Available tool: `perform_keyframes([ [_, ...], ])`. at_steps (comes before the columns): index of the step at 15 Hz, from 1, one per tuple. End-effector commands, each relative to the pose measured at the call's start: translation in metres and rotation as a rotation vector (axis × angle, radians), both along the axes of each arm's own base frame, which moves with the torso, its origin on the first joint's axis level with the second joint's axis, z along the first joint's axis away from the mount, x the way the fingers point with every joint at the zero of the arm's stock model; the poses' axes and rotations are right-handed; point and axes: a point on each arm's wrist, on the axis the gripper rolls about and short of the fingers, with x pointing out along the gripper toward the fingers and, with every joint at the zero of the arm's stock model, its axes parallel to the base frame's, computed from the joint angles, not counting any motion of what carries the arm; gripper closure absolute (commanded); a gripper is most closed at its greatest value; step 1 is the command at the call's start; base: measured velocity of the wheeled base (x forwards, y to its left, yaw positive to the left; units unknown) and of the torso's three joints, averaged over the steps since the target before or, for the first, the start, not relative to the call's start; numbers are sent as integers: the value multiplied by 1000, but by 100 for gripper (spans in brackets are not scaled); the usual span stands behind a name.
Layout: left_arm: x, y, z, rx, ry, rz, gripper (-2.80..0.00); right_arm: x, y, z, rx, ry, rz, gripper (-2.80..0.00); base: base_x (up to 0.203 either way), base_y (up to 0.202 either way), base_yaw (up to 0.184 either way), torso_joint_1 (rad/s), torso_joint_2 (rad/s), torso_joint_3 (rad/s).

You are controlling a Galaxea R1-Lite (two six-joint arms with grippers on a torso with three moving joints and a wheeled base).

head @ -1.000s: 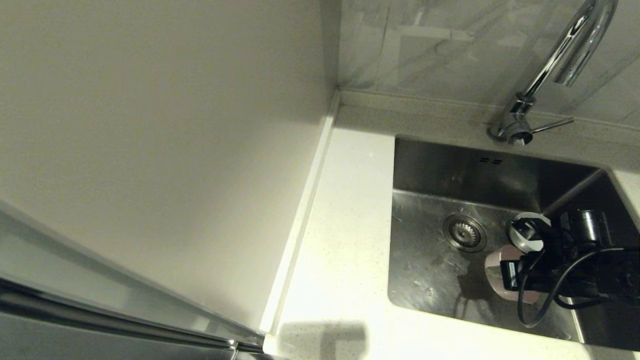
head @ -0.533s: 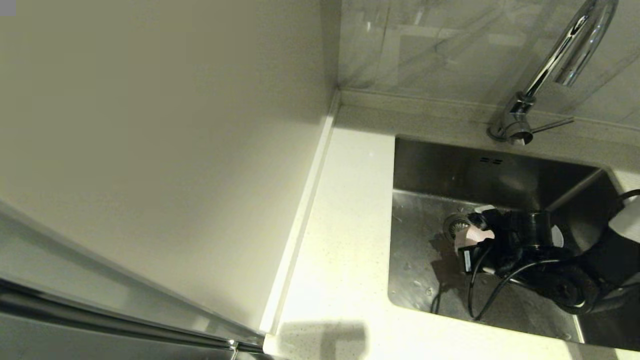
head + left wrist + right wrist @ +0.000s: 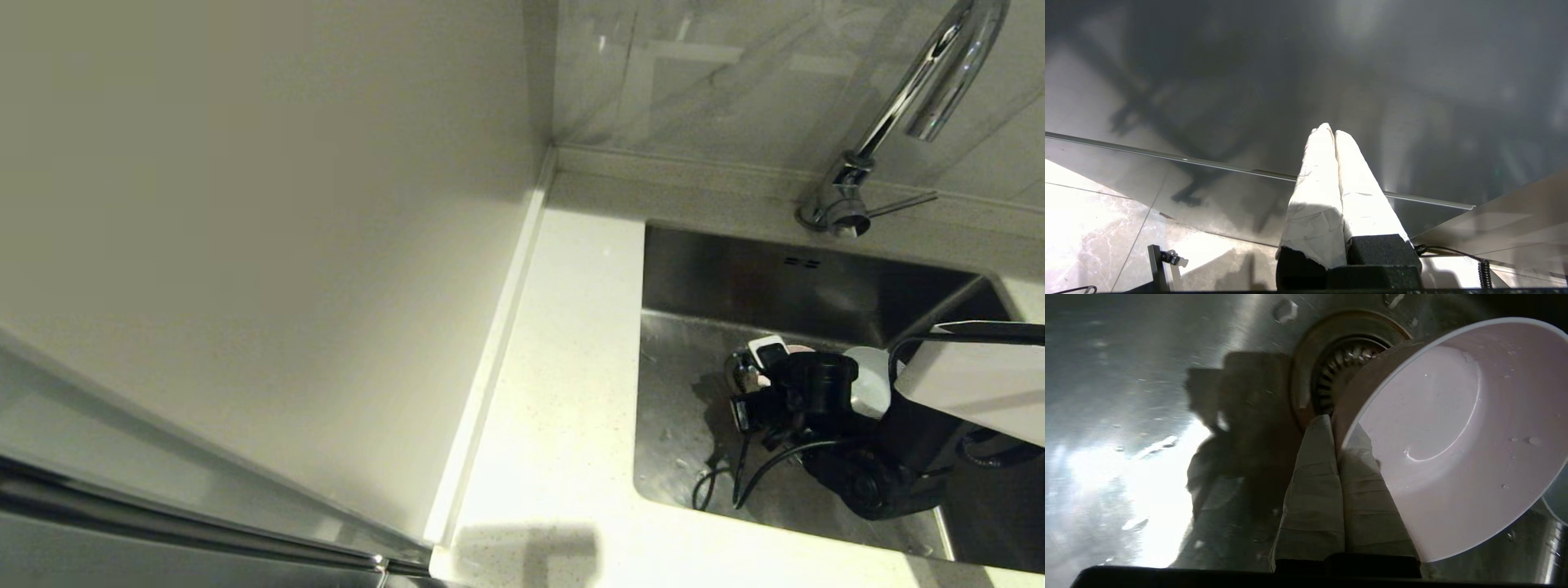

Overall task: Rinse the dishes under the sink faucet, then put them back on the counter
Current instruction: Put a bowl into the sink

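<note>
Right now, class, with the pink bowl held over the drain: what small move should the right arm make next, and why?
Probably open and let go of it in the sink. The right end effector pinches the pink bowl by its rim, tilted above the drain in the sink, well short of the spout; no water is running.

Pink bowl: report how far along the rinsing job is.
Done: nothing sits on the counter yet. In hand: the right end effector pinches the pink bowl by its rim, tilted over the drain strainer in the sink. Left: setting it back on the counter.
</note>
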Motion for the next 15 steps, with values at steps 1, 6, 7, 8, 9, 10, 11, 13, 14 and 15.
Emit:
perform_keyframes([
  [1,0,0,-1,0,3,1,0,3,0,-9,-10,12,-17,0,0,0,0,0,0,0],
  [6,0,0,-1,0,3,0,0,20,-9,-31,-18,30,-57,0,0,0,0,0,0,0],
  [7,0,0,-1,0,3,1,0,21,-10,-33,-18,31,-59,0,0,0,0,0,0,0],
  [8,0,0,-1,0,3,0,0,23,-11,-34,-19,26,-66,0,0,0,0,0,0,0],
  [9,0,0,-1,0,3,0,0,27,-12,-34,-23,18,-79,0,0,0,0,0,0,0],
  [10,0,0,-1,0,3,1,0,28,-15,-35,-36,17,-96,0,0,0,0,0,0,0],
  [11,0,0,-1,0,3,1,0,28,-17,-35,-41,19,-100,0,0,0,0,0,0,0],
  [13,0,0,-1,0,3,1,0,28,-20,-38,-44,26,-114,0,0,0,0,0,0,0],
  [14,0,0,-1,0,3,0,0,27,-21,-39,-48,28,-125,-232,0,0,0,0,0,0],
  [15,0,0,-1,0,3,1,0,26,-21,-37,-48,25,-128,-280,0,0,0,0,0,0],
])
